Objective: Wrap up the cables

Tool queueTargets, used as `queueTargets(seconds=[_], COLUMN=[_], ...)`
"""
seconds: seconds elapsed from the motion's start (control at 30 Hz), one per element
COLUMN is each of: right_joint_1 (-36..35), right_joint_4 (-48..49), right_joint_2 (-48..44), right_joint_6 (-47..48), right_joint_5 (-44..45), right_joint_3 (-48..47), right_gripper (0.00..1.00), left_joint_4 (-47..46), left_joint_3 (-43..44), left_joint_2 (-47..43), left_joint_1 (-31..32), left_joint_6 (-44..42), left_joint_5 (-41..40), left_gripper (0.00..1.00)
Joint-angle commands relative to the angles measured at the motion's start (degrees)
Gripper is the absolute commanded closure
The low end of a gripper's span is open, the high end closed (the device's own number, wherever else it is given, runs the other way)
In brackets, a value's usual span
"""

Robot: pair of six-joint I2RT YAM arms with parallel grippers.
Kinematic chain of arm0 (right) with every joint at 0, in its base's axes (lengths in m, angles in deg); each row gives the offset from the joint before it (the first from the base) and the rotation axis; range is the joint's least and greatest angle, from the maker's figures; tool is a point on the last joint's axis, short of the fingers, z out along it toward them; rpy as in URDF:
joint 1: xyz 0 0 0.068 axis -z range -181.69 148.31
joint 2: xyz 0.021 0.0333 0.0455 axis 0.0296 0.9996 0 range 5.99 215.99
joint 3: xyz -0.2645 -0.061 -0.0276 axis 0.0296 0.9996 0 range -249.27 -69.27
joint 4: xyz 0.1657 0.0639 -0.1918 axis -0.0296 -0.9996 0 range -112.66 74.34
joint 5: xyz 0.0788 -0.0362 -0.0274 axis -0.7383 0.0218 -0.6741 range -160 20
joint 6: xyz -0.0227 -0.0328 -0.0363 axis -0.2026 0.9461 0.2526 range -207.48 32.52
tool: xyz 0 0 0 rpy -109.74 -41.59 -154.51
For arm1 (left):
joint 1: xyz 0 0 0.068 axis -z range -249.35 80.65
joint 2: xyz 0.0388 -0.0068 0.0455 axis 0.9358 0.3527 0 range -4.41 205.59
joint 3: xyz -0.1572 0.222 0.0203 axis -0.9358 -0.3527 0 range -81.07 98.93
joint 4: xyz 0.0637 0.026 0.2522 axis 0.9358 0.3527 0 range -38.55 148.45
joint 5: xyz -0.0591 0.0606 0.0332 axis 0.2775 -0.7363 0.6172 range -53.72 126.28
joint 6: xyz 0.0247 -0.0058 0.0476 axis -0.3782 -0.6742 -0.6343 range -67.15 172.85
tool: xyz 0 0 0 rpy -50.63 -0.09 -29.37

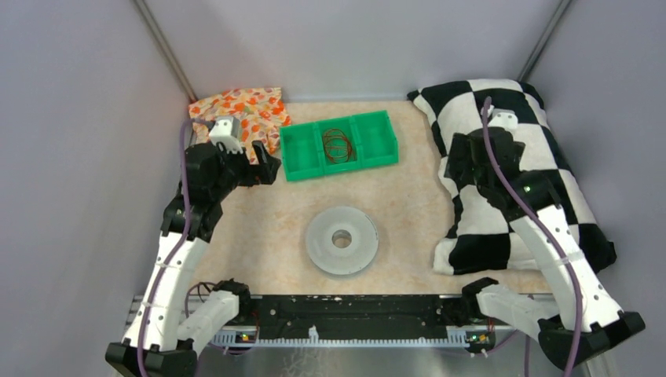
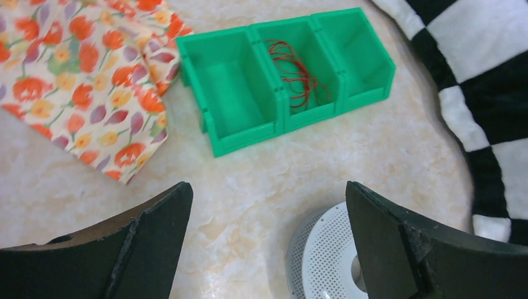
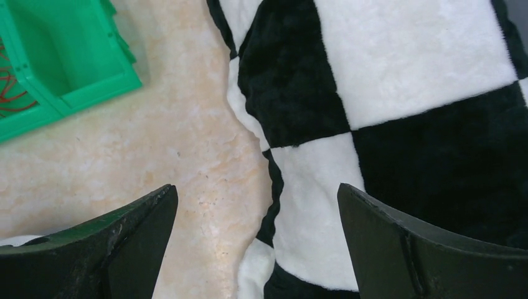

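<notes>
left gripper (image 2: 268, 246) spread wide, holding nothing, hovering over bare table (image 1: 259, 236) just beside a flowered cloth (image 1: 243, 110). cloth's near corner touching or almost touching the next thing along; cannot tell which.

right of that, a green bin (image 2: 243, 140) with three compartments. in the middle one, the cables (image 2: 296, 75): thin orange-red wire lying in loose loops. probably very light, limp and a little springy, apt to slip out of a loose pinch or snag on the dividers. best taken where several loops cross, pinched from above and lifted straight up past the walls. looks a tight fit, with a narrow compartment and fingers this broad.

nearer the arms, mid-table, a grey-white round spool (image 1: 322, 243) lying flat, well apart from the bin, with nothing between the two.

further right, right gripper (image 3: 255, 249) likewise spread wide and empty, hanging over the edge of a black-and-white checked pillow (image 3: 398, 75), near the bin's right end. pillow bulky and soft, crowding that side of the table; could catch an arm swinging toward the bin.
</notes>
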Motion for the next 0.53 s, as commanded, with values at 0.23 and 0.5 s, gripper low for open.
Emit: queueTargets(seconds=[0.23,0.5], right_joint_1=[0.2,0.2], right_joint_4=[2.7,5.0], right_joint_2=[-5.6,-6.8], right_joint_6=[-0.6,-0.9], right_joint_5=[4.4,3.5], right_joint_3=[2.1,3.5], right_gripper=[0.01,0.01], left_joint_4=[5.8,5.6], left_joint_3=[-1.2,-2.8], left_joint_2=[-2.3,-4.4], left_joint_1=[-0.3,-0.3], left_joint_6=[7.9,8.9], left_joint_5=[-9.9,-14.2], left_gripper=[0.01,0.01])
